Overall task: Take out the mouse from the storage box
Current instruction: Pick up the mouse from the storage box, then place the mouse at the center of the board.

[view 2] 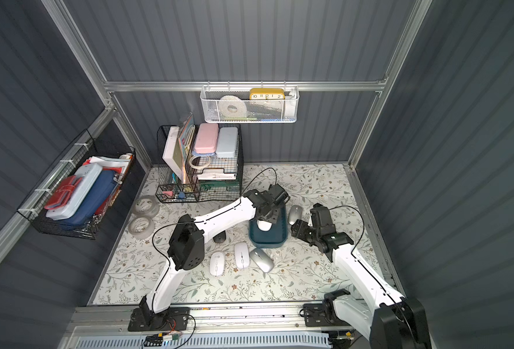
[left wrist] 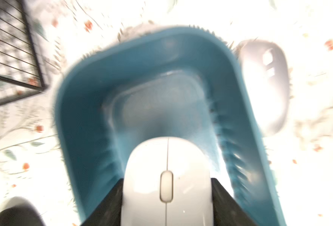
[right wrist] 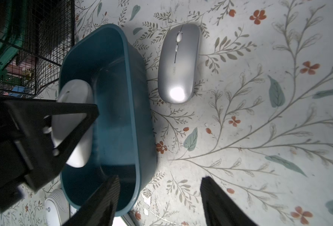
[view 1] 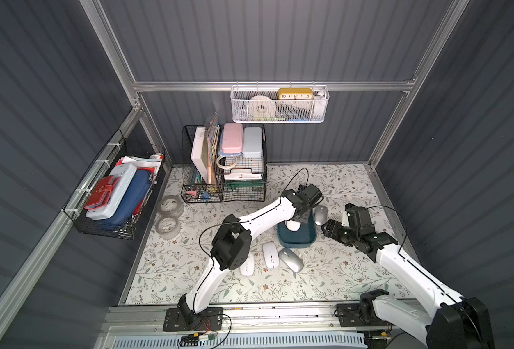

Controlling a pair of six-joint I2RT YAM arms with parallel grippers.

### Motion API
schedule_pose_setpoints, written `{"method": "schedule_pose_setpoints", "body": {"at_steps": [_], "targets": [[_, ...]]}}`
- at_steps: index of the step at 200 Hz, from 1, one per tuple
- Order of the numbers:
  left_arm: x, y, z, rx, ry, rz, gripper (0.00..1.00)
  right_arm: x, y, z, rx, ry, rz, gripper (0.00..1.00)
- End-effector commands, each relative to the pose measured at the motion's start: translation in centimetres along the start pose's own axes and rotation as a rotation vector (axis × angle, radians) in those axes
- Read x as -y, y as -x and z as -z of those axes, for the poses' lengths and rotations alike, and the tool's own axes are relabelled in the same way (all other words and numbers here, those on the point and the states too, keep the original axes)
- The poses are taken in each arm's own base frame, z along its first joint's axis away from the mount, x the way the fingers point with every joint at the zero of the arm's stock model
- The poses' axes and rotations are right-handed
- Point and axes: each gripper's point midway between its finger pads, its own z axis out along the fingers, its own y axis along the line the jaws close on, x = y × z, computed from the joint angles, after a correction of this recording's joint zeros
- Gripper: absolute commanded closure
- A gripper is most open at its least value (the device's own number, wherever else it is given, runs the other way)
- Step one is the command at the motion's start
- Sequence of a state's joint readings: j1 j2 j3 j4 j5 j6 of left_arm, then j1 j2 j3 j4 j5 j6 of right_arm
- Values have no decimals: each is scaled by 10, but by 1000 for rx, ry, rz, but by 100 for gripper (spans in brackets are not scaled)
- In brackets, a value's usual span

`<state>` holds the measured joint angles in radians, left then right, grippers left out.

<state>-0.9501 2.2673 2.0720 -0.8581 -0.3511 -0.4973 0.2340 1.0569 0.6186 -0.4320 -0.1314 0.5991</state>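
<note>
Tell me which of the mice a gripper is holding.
The white mouse, clamped in the left gripper at the teal storage box. The rest, like the silver mouse beside the box, lie loose on the floral mat.

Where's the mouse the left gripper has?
In both top views, the white mouse is inside the teal storage box, gripped by the left gripper; a silver mouse lies right of the box.

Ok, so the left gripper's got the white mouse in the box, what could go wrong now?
The left gripper pinches the smooth white mouse by its sides, so it may slip on lifting. The teal box is not held, the right gripper hangs open beside it, so the box might drag along and bump the silver mouse lying close by.
</note>
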Motion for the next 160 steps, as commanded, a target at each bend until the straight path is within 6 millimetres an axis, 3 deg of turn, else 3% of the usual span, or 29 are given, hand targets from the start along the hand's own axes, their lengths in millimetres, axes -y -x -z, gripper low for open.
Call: {"method": "schedule_pose_setpoints", "body": {"at_steps": [1, 42, 83, 126, 160], "targets": [[-7, 16, 42, 61, 0, 11, 41, -5, 2, 0, 11, 19, 4, 29], [-34, 8, 76, 65, 42, 47, 39, -5, 2, 2, 13, 21, 6, 29], [-85, -14, 90, 23, 101, 153, 39, -7, 4, 3, 18, 25, 6, 29], [-127, -36, 67, -31, 115, 242, 39, -9, 4, 4, 19, 26, 9, 29], [-130, -47, 36, -107, 122, 300, 39, -10, 4, 7, 20, 24, 11, 29]]}}
